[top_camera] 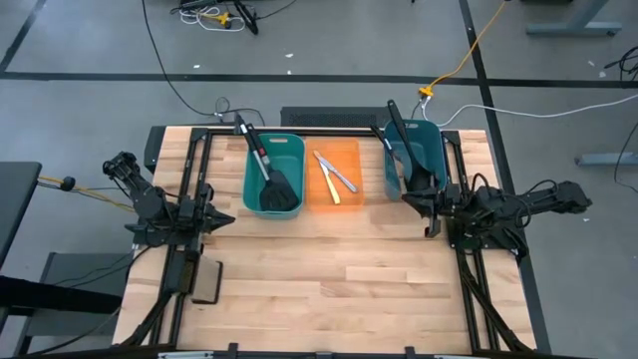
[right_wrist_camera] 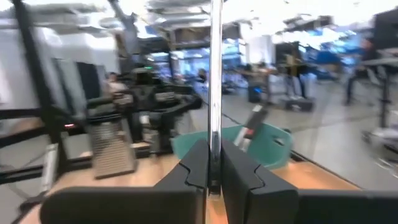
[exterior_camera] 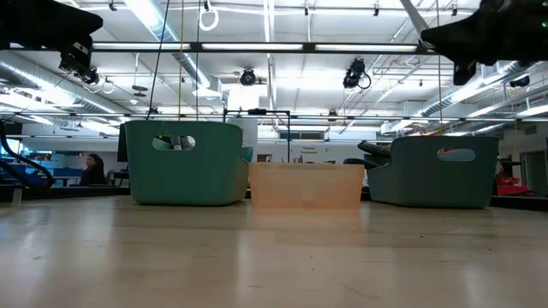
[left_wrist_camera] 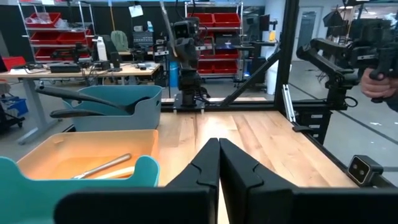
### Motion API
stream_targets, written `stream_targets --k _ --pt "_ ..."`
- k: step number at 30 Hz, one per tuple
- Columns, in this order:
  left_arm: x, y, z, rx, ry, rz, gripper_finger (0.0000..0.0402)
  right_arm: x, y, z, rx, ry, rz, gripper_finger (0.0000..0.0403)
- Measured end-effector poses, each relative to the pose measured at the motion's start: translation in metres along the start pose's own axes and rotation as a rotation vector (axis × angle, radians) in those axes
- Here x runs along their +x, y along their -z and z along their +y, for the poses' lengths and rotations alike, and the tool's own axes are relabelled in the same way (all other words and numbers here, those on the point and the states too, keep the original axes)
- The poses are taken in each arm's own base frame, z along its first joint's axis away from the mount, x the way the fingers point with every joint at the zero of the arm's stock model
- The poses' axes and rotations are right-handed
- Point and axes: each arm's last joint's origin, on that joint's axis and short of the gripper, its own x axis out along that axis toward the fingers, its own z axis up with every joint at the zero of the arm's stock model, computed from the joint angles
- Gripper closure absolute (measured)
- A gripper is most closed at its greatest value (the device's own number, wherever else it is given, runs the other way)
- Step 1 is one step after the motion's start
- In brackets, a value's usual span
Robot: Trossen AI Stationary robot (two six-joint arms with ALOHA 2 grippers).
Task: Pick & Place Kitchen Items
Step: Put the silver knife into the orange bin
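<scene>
closed left gripper (left_wrist_camera: 219,163) fingers over the table (left_wrist_camera: 261,143); silver knife (left_wrist_camera: 102,167) in orange bin (left_wrist_camera: 134,140).

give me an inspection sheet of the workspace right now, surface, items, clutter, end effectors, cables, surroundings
surface: wooden table, bare in front of the bins
job's things: black spatula in the left teal bin; knives in the orange bin; black ladle in the right teal bin
clutter: flat black pad near the left arm's base
end effectors: left end effector shut, empty, at the table's left edge; right end effector shut, beside the right teal bin
cables: yellow cable and black cables on the floor behind the table
surroundings: workshop shelving, desks, a person seated far off
</scene>
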Motion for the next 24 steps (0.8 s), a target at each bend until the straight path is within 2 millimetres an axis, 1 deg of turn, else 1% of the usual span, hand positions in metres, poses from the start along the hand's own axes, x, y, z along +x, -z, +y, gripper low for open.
stream_targets --k 3,5,7,9,11,15,17,19,21,24 --pt "0.000 0.000 0.000 -0.001 -0.006 -0.002 0.0393 0.008 -0.016 0.001 -0.002 0.075 0.050 0.0378" --pt "0.000 0.000 0.000 0.008 -0.007 -0.003 0.0396 0.018 -0.031 0.003 -0.010 0.113 0.106 0.0378" --pt "0.000 0.000 0.000 0.012 -0.007 -0.004 0.0397 0.032 -0.043 0.006 -0.026 0.149 0.200 0.0378" --pt "0.000 0.000 0.000 0.011 -0.010 -0.004 0.0396 0.051 -0.057 0.010 -0.032 0.193 0.291 0.0378" --pt "0.000 -0.001 0.000 0.011 -0.011 -0.005 0.0391 0.071 -0.066 0.011 -0.032 0.249 0.387 0.0378" --pt "0.000 -0.001 0.000 0.011 -0.012 -0.005 0.0384 0.114 -0.078 0.007 -0.008 0.358 0.550 0.0378" --pt "0.000 -0.001 0.000 0.011 -0.011 -0.005 0.0385 0.135 -0.080 0.000 0.042 0.435 0.611 0.0378" --pt "0.000 -0.001 0.000 0.010 -0.012 -0.005 0.0388 0.155 -0.077 -0.008 0.091 0.496 0.679 0.0378" --pt "0.000 -0.001 0.000 0.010 -0.012 -0.005 0.0392 0.175 -0.065 -0.018 0.129 0.530 0.761 0.0378" --pt "0.000 -0.001 0.000 0.010 -0.011 -0.005 0.0395 0.198 -0.040 -0.034 0.184 0.548 0.876 0.0378"
